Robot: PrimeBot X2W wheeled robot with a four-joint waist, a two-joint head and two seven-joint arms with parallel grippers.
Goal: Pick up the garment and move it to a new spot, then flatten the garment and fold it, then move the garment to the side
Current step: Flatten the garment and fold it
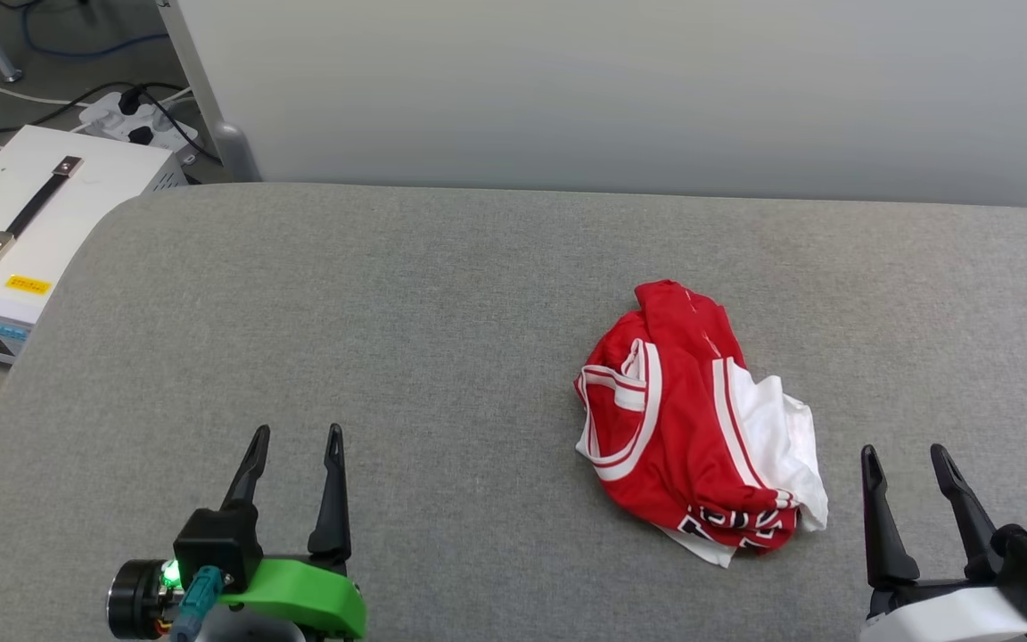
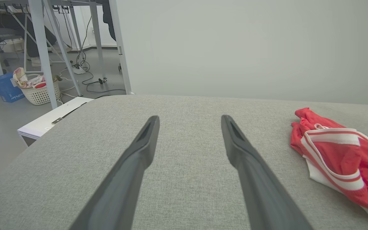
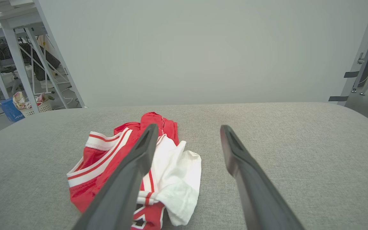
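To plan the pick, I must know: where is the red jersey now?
In the head view the crumpled red jersey lies on the grey fabric surface, right of centre, nearer the right tool than the left tool.

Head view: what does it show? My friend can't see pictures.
A crumpled red jersey T-shirt with white sleeves lies on a grey fabric-covered table. The robot's open left hand and open right hand point up from the bottom corners, holding nothing.
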